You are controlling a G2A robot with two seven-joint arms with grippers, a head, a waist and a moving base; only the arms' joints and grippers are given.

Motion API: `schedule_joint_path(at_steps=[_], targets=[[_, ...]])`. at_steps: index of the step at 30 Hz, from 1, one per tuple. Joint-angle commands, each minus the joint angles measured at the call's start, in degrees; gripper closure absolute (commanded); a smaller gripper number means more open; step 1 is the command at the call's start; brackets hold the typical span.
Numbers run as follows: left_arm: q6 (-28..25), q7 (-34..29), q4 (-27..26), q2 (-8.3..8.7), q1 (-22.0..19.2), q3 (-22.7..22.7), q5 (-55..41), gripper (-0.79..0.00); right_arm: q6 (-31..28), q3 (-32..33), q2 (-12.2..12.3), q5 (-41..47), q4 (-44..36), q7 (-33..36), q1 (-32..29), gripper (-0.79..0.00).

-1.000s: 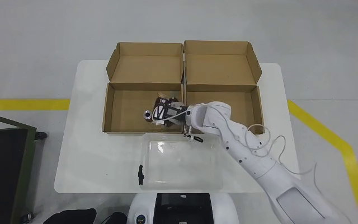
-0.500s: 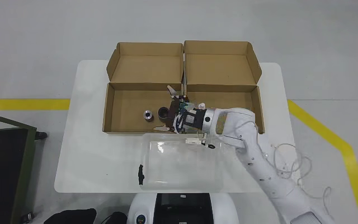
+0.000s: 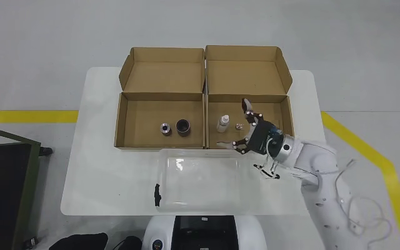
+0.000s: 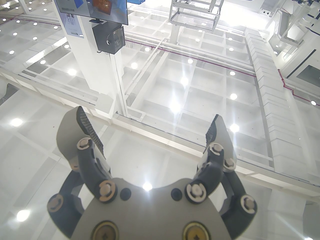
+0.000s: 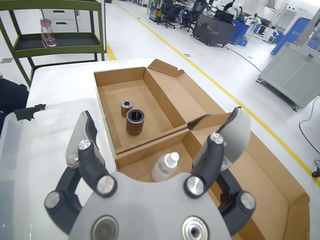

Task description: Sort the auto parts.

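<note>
- Top view: the right end effector [image 3: 232,124] is hovering over the near part of the right cardboard box [image 3: 275,115], jaws spread wide and holding nothing.
- A white bottle [image 3: 222,123] and a small pale part [image 3: 239,126] are lying in that box. A dark sleeve [image 3: 183,127] and a small metal bushing [image 3: 164,129] are sitting in the left cardboard box [image 3: 137,125]. This looks like grouping by kind, with the metal cylinders kept apart.
- A clear bin [image 3: 200,187] is sitting on the bench [image 3: 94,156] just in front of both boxes, probably so reaches stay short.
- Left wrist view: the left end effector [image 4: 148,114] is pointing at the ceiling, wide open and gripping nothing, likely parked out of the way.
- Right wrist view: the right end effector is showing wide-open, empty fingers with the bottle just beyond them. The sleeve and bushing are standing upright close together.
</note>
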Motion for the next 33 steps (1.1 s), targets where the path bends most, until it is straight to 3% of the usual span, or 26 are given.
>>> schedule_joint_path(at_steps=[1,14,33], targets=[[0.0,0.0,0.0,0.0,0.0,0.0,0.0,-0.785,0.31,2.77,0.39,-0.56,-0.63,-1.39,-2.44,-0.785],[0.0,0.0,0.0,0.0,0.0,0.0,0.0,-0.785,0.36,17.43,2.31,-2.08,-1.82,-13.67,-15.75,-0.785],[0.0,0.0,0.0,0.0,0.0,0.0,0.0,-0.785,-0.2,24.87,3.52,-2.85,-3.7,-22.85,-23.99,-0.785]])
